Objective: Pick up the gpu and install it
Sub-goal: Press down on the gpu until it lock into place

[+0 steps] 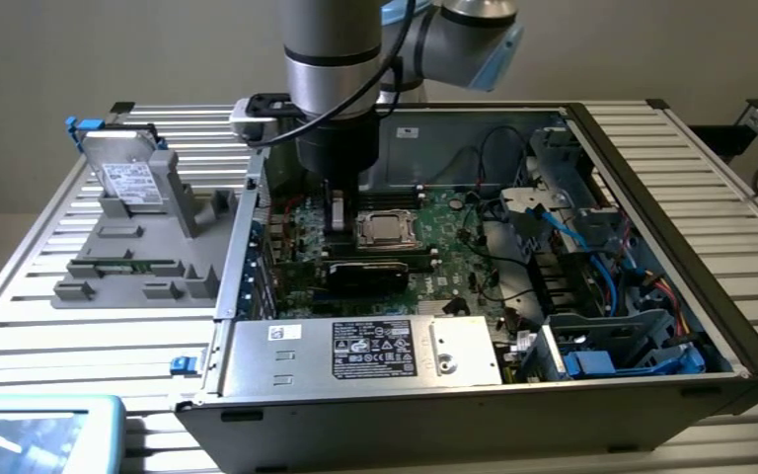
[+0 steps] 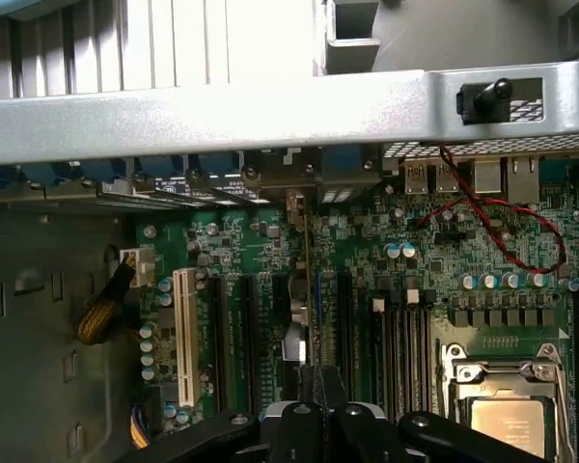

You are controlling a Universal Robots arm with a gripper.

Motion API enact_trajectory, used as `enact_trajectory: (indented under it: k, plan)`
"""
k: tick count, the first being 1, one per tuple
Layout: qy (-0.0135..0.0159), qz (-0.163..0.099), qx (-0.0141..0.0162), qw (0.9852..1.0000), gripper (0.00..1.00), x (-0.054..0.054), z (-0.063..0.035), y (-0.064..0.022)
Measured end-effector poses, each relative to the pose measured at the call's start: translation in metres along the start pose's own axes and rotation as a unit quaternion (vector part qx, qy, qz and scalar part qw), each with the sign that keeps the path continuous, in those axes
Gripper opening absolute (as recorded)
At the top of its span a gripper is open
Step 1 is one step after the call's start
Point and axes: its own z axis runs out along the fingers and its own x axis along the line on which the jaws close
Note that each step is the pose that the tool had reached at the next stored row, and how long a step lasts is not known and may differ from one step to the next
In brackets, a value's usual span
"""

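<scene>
Slatted metal table [image 1: 695, 168] holds open grey computer case [image 1: 643, 395]; at motherboard's nine o'clock, gripper [image 2: 318, 410] clamps thin green edge-on gpu [image 2: 309, 289]; misalignment could jam it against slot

The arm [image 1: 331, 59] hangs straight down, its wrist vertical. The end effector [image 2: 319, 386] points downward with its jaws closed tight, pinching the thin gpu [image 2: 308, 289] edge-on between the fingers [image 2: 299, 424].

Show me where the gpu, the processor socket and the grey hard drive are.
gpu [image 2: 309, 289]: wrist view, thin top edge, held by the shut claw [image 2: 320, 400].
processor socket [image 1: 386, 229]: exterior view, metal lid.
hard drive [image 1: 129, 178]: exterior view, white label.
</scene>
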Motion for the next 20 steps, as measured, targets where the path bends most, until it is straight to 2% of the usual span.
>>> enact_trajectory:
  k: [4, 8, 11, 20]
  plan:
    - [0.0, 0.0, -0.0004, 1.0, 0.12, 0.0, 0.0002, -0.0104]
    - [0.0001, 0.0, -0.0032, 1.0, 0.12, 0.001, 0.0005, -0.0224]
    - [-0.0006, 0.0, -0.0037, 1.0, 0.12, 0.005, 0.0013, -0.0231]
    - [-0.0005, 0.005, -0.0045, 1.0, 0.12, 0.003, 0.0061, -0.0205]
